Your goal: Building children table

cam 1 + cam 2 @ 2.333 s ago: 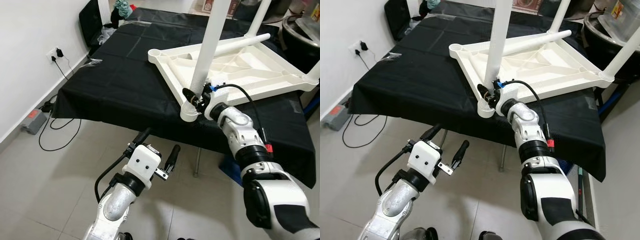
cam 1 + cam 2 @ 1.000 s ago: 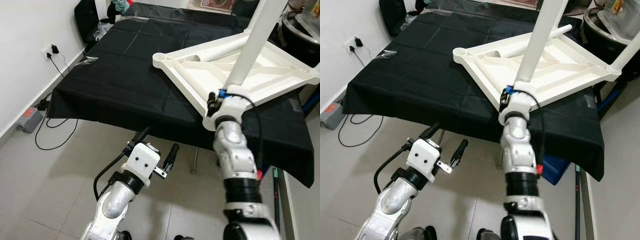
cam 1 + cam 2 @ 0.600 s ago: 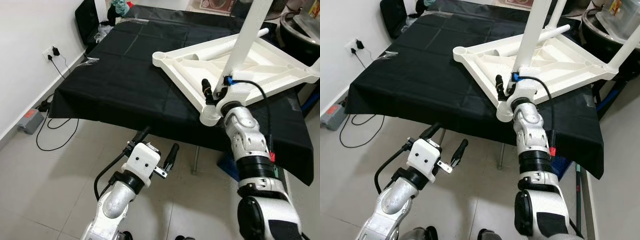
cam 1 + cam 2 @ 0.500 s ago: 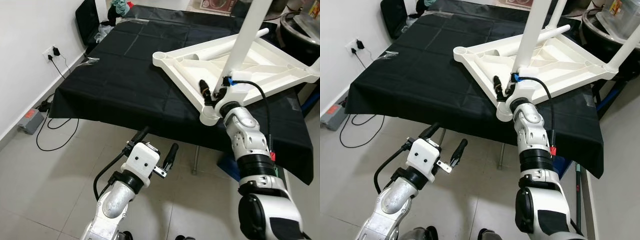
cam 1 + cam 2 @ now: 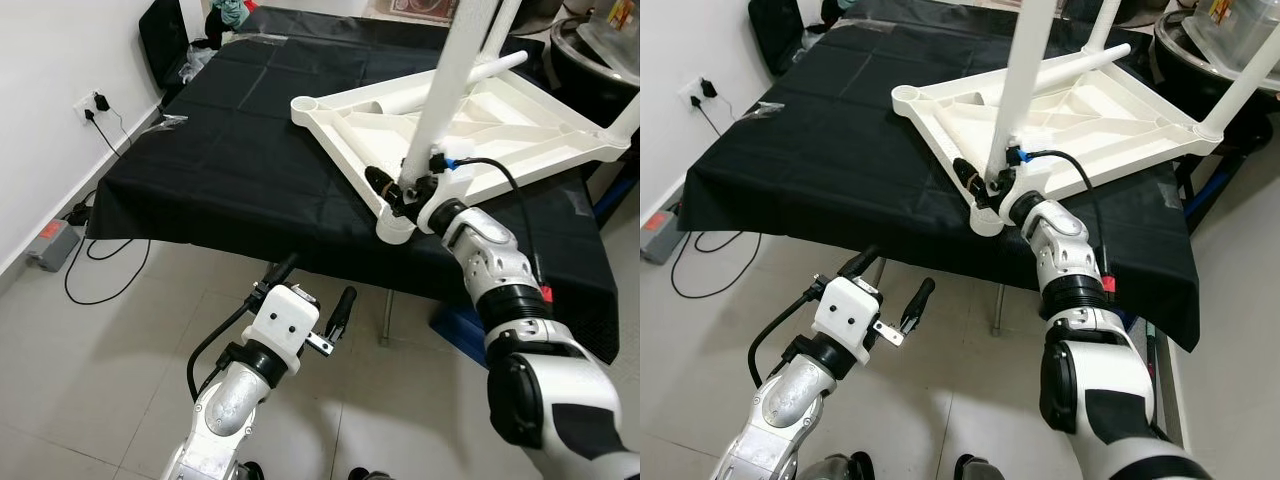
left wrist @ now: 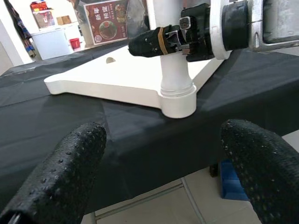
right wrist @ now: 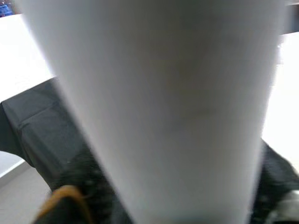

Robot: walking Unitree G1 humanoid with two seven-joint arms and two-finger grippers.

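Note:
A white plastic children's table [image 5: 520, 110] lies upside down on a black-covered work table [image 5: 250, 170]. From its near corner socket [image 5: 393, 230] a white leg [image 5: 440, 110] rises, leaning slightly right. My right gripper [image 5: 402, 190] is shut on this leg just above the socket. The left wrist view shows one black finger [image 6: 147, 42] across the leg, and the leg [image 7: 163, 93] looms close in the right wrist view. My left gripper [image 5: 320, 280] hangs open and holds nothing, low over the floor in front of the work table's edge.
Another leg [image 5: 470, 75] lies across the upturned table, and more legs stand at its far corners [image 5: 1240, 90]. On the left are a wall with a socket [image 5: 97, 103], floor cables and a grey box [image 5: 45, 245]. A blue box [image 5: 460, 325] sits under the table.
My right arm has swung round the leg's base from straight below to the right side, still gripping. The leg stands less tilted than a second ago. The view has shifted; the left arm is unchanged.

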